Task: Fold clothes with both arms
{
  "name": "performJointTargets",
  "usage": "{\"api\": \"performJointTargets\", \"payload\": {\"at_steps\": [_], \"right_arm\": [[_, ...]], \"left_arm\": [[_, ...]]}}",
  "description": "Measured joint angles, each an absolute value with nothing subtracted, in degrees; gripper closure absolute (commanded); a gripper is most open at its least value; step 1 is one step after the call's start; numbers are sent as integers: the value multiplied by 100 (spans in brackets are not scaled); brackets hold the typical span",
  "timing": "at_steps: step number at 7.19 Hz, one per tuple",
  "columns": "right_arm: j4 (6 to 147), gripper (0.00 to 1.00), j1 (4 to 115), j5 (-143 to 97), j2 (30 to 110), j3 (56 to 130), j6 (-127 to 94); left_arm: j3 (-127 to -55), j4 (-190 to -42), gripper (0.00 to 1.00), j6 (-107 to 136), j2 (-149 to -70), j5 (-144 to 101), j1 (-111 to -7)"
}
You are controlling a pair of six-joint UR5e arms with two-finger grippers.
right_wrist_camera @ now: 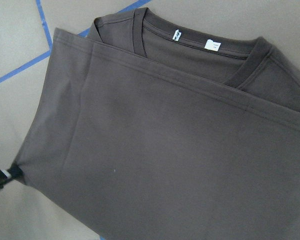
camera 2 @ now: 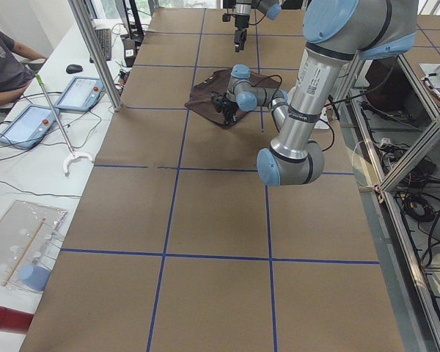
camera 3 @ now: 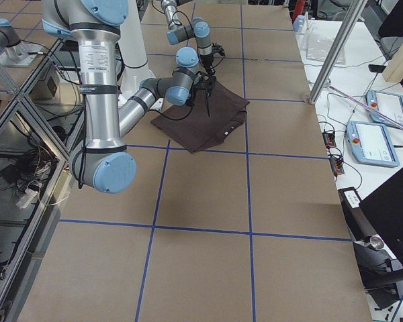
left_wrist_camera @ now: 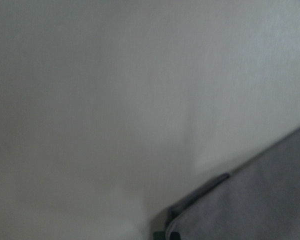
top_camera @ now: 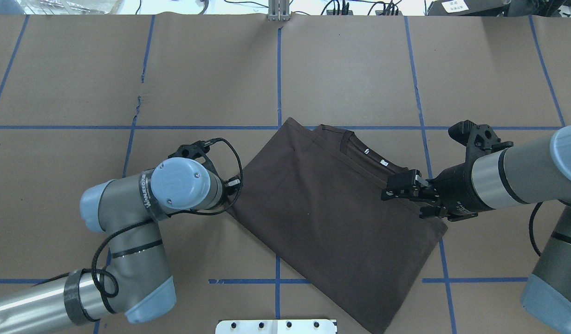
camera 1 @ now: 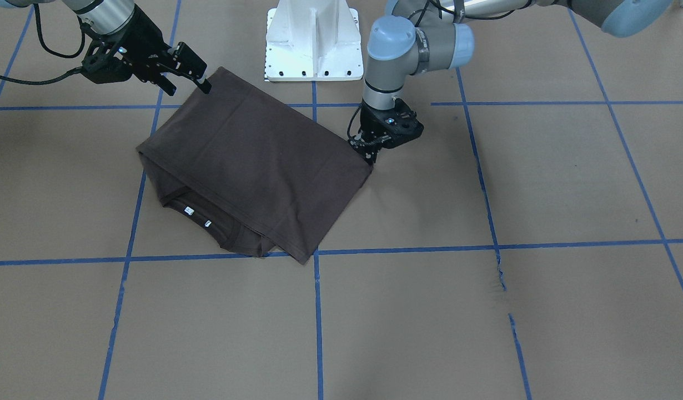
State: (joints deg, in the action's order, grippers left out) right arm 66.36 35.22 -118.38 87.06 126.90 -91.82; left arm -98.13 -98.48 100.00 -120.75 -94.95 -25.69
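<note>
Here the T-shirt (camera 1: 252, 166) lies folded flat on the table (camera 1: 541, 183). The right gripper (camera 1: 187, 86) hovers spread wide and empty at one corner. The left gripper (camera 1: 370, 156) points down onto the opposite corner (clamped on it). The next grasp probably wants both layers pinched evenly.

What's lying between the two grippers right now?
Only the T-shirt: its folded top layer fills the stretch from the left gripper to the right gripper, with nothing on it, as the front-facing view shows.
</note>
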Motion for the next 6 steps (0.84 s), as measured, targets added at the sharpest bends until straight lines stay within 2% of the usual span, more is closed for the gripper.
{"api": "performJointTargets", "payload": {"at_steps": [3, 6], "right_arm": [[6644, 0, 3524, -11825, 8691, 12683, -9185], [6659, 0, 3524, -11788, 8615, 12622, -9185]], "left_arm": [[-8627, -10514, 100, 8937, -12532, -9396, -3733], [-6215, -12450, 100, 8003, -13747, -9118, -4281]]}}
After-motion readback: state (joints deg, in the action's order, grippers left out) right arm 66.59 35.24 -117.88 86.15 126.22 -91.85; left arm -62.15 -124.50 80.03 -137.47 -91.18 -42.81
